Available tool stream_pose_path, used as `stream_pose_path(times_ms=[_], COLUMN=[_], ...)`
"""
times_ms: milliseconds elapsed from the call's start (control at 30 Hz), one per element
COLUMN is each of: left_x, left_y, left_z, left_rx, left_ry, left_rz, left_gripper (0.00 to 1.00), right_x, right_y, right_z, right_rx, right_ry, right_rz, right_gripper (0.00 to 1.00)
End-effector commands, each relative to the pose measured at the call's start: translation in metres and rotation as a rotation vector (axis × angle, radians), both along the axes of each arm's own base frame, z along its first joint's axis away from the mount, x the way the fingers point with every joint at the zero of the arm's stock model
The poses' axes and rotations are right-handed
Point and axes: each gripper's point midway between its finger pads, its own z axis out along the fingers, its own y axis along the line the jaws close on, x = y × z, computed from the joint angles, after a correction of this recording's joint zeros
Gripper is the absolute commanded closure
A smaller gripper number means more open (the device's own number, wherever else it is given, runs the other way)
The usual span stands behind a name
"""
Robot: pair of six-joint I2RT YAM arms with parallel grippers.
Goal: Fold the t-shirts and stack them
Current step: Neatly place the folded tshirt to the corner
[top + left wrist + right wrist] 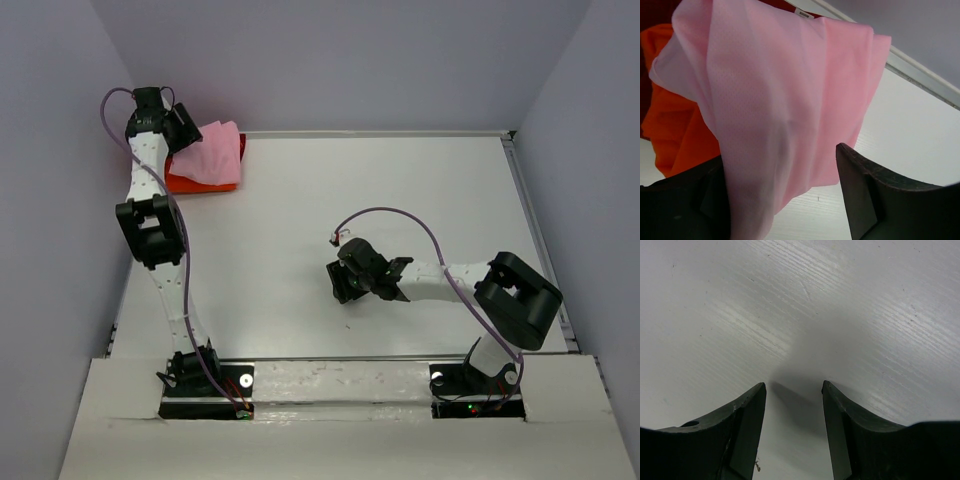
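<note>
The left arm and the right arm are built alike, with white links joined by bulky black joint housings, each on a black base plate dotted with tiny red and green lights. A thin lilac cable runs along each arm. The fingers are dark, matte wedges with bevelled inner faces.

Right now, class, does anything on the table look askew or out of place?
Yes. The pink t-shirt sits crooked and rumpled on the orange t-shirts at the far left corner, not squared with them, and one flap of it drapes between the jaws of the open left gripper.
</note>
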Motion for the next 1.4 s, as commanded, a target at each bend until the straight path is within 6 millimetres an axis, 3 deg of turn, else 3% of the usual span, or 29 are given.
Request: stream_pose_path(times_ms=[0,67,167,267,400,500,667,733,867,900,933,967,1000,1067,1100,1167,1200,1267,1300,1333,1367], left_x=[0.000,-0.003,-0.012,-0.016,-0.021,-0.034,-0.048,-0.052,-0.058,-0.059,-0.065,-0.069,-0.076,-0.083,-0.093,-0.102,-0.117,-0.128,-0.140,-0.152,-0.158], left_y=[0.024,0.033,0.053,0.055,0.043,0.044,0.036,0.021,-0.039,-0.067,-0.082,-0.121,-0.134,-0.169,-0.201,-0.225,-0.220,-0.235,-0.236,-0.236,-0.239], left_z=[0.047,0.056,0.086,0.098,0.126,0.164,0.198,0.211,0.237,0.241,0.250,0.254,0.256,0.256,0.241,0.231,0.195,0.172,0.171,0.123,0.112], left_rx=[0.070,0.105,0.145,0.106,0.083,0.102,0.107,0.088,0.064,0.086,0.131,0.155,0.176,0.201,0.212,0.277,0.327,0.308,0.279,0.283,0.262], left_ry=[-0.077,-0.085,-0.127,-0.159,-0.216,-0.283,-0.342,-0.372,-0.429,-0.431,-0.446,-0.452,-0.454,-0.471,-0.451,-0.476,-0.412,-0.425,-0.436,-0.351,-0.357], left_rz=[0.077,0.114,0.171,0.168,0.141,0.171,0.172,0.134,-0.011,-0.043,-0.062,-0.106,-0.108,-0.169,-0.236,-0.285,-0.252,-0.282,-0.290,-0.312,-0.313], left_gripper=[0.21,0.21,0.20,0.20,0.20,0.20,0.20,0.20,0.20,0.20,0.20,0.20,0.20,0.20,0.20,0.20,0.20,0.20,0.20,0.20,0.20], right_x=[-0.020,-0.021,-0.021,-0.021,-0.021,-0.022,-0.025,-0.025,-0.024,-0.023,-0.021,-0.020,-0.019,-0.015,-0.014,-0.007,-0.004,0.007,0.010,0.016,0.027], right_y=[-0.012,-0.012,-0.011,-0.009,-0.007,-0.008,-0.006,-0.008,-0.007,-0.006,-0.006,-0.005,-0.004,-0.004,-0.004,-0.006,-0.007,-0.012,-0.014,-0.013,-0.021], right_z=[-0.023,-0.024,-0.022,-0.021,-0.024,-0.024,-0.021,-0.020,-0.013,-0.010,-0.007,-0.006,-0.004,0.002,0.006,0.020,0.026,0.051,0.060,0.073,0.089], right_rx=[-0.071,-0.070,-0.064,-0.059,-0.060,-0.057,-0.046,-0.045,-0.023,-0.016,-0.009,-0.001,0.008,0.019,0.028,0.047,0.057,0.083,0.087,0.096,0.094], right_ry=[0.081,0.083,0.085,0.086,0.096,0.096,0.091,0.087,0.072,0.067,0.058,0.052,0.048,0.028,0.024,-0.024,-0.043,-0.121,-0.153,-0.190,-0.250], right_rz=[0.020,0.022,0.024,0.025,0.029,0.024,0.032,0.027,0.019,0.017,0.009,0.003,-0.001,-0.023,-0.037,-0.071,-0.083,-0.125,-0.125,-0.132,-0.164], right_gripper=[0.45,0.45,0.45,0.45,0.45,0.45,0.45,0.45,0.45,0.45,0.45,0.45,0.45,0.45,0.45,0.45,0.45,0.45,0.44,0.43,0.42])
